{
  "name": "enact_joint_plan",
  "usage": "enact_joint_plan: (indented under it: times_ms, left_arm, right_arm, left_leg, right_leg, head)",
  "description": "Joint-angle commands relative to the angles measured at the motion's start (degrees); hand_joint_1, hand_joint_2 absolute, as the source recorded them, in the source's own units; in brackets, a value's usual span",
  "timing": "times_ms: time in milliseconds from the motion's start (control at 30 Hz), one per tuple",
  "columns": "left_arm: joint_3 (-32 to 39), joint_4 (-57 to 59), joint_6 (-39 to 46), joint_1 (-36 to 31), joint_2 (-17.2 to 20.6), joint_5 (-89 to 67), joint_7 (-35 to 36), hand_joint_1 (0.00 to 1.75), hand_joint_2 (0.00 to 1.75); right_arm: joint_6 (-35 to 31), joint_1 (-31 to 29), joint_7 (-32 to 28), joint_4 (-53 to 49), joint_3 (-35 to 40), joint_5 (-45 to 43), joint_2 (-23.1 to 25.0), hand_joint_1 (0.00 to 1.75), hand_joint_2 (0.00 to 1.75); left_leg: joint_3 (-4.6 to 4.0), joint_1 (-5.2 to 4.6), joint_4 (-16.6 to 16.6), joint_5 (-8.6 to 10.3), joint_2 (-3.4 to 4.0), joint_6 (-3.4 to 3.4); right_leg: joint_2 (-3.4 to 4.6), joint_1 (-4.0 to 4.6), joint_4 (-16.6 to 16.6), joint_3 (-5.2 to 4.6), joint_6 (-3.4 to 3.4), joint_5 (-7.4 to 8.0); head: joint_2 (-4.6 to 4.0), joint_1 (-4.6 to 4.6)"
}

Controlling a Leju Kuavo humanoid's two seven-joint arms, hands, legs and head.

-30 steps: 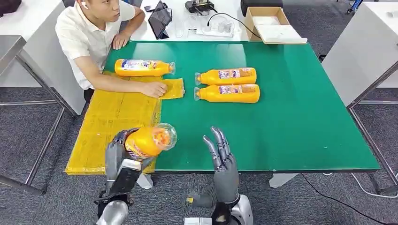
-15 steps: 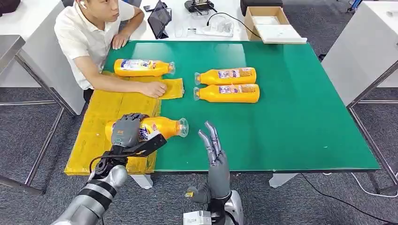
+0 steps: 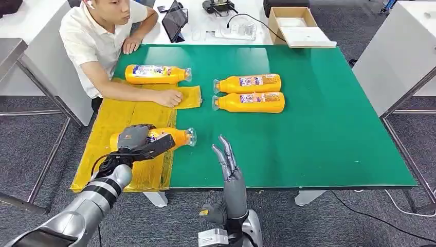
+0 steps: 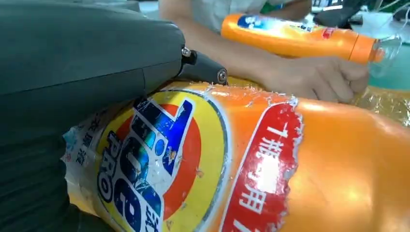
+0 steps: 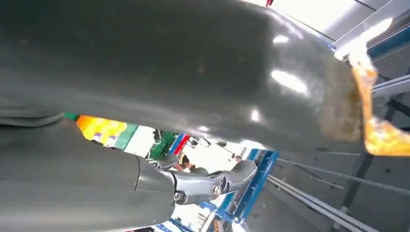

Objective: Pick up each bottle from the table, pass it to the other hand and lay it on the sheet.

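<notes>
Left hand [image 3: 134, 138] grasps the stiff, probably slick bottle [image 3: 172, 137] mid-body over the near sheet [image 3: 121, 119]; right hand [image 3: 229, 167] released.

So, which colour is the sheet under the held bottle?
Yellow sheet, clearest in the head view.

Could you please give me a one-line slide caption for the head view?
Left hand lays an orange bottle on the yellow sheet while the right hand waits open.
</notes>
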Motion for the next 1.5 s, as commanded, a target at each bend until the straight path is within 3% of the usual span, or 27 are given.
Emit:
enact_joint_plan:
  times_ms: [33,100,567,700,867,900,1000,1133,1233,1500]
  left_arm:
    - [2.02,6.19,-4.54,-2.55,0.78,2.98,-2.18,0.23,1.75]
    - [2.35,5.55,-5.08,-1.92,0.88,3.92,-2.05,0.00,1.75]
    - [-2.81,-1.22,-7.50,0.97,-0.29,3.54,-3.07,0.00,1.75]
    - [-4.07,-6.26,-2.48,3.30,-0.02,3.44,-3.71,0.00,1.75]
    - [-4.07,-6.26,-2.48,3.30,-0.02,3.44,-3.71,0.00,1.75]
    - [-4.20,-9.56,1.68,4.97,0.00,3.19,-5.94,0.00,1.75]
    - [-2.43,-23.70,3.38,12.47,-2.46,16.16,-15.99,0.00,1.75]
    - [-3.70,-41.00,-7.11,19.65,-3.16,43.78,-17.82,0.00,1.75]
    - [-3.34,-45.79,-9.47,20.97,-2.31,51.16,-18.58,0.00,1.75]
    - [-3.20,-45.82,-9.68,20.80,-1.52,51.97,-18.48,0.00,1.75]
  right_arm:
    - [0.12,-1.94,-1.84,6.71,0.65,-2.16,-1.35,0.00,0.00]
    - [1.36,-2.04,-1.84,7.98,0.39,-3.00,-1.04,0.00,0.00]
    - [2.58,-2.47,-1.84,9.75,-0.30,-3.98,-0.49,0.00,0.00]
    - [1.84,-2.39,-1.84,9.86,-0.46,-4.24,-0.58,0.00,0.00]
    - [1.84,-2.39,-1.84,9.86,-0.46,-4.24,-0.58,0.00,0.00]
    - [1.89,-2.30,-1.84,10.02,-0.61,-4.15,-0.52,0.00,0.00]
    - [2.33,-1.85,-1.84,10.29,0.15,-4.45,-0.90,0.00,0.00]
    - [-0.52,-1.95,-1.84,9.67,2.78,-6.37,-2.21,0.00,0.00]
    - [-0.60,-1.96,-1.84,9.66,2.85,-6.88,-2.45,0.00,0.00]
    - [-0.56,-2.01,-1.84,9.69,2.84,-6.92,-2.46,0.00,0.00]
  left_leg:
    - [0.21,0.06,-0.06,-0.04,0.13,-0.09]
    - [0.27,0.07,-0.07,-0.05,0.15,-0.11]
    - [0.15,0.04,-0.04,0.01,0.02,-0.11]
    - [0.23,0.05,-0.03,-0.04,0.07,-0.15]
    - [0.11,0.05,-0.02,0.00,0.01,-0.12]
    - [0.21,0.07,-0.02,-0.05,0.04,-0.16]
    - [0.24,0.06,-0.04,-0.07,0.09,-0.15]
    - [0.14,0.03,-0.02,-0.06,0.01,-0.11]
    - [0.10,0.05,0.02,-0.11,0.14,-0.12]
    - [0.15,0.08,-0.02,-0.11,0.10,-0.15]
  right_leg:
    - [0.07,0.07,-0.08,0.20,-0.10,0.00]
    - [0.07,0.09,-0.10,0.26,-0.12,-0.01]
    - [-0.02,0.04,-0.05,0.16,-0.07,-0.02]
    - [0.02,0.07,-0.04,0.23,-0.12,-0.05]
    - [-0.01,0.06,-0.04,0.12,-0.08,-0.03]
    - [-0.01,0.09,-0.03,0.22,-0.13,-0.07]
    - [0.02,0.08,-0.06,0.24,-0.12,-0.07]
    - [-0.03,0.04,-0.05,0.15,-0.07,-0.09]
    - [0.08,0.06,-0.03,0.10,-0.09,-0.07]
    - [0.04,0.11,-0.10,0.16,-0.15,-0.06]
  head:
    - [0.00,0.00]
    - [0.00,-0.02]
    - [0.00,0.00]
    - [0.00,0.00]
    - [-0.02,0.00]
    - [-0.02,0.00]
    - [0.00,0.00]
    - [0.00,0.00]
    - [-0.02,0.00]
    - [0.00,0.00]
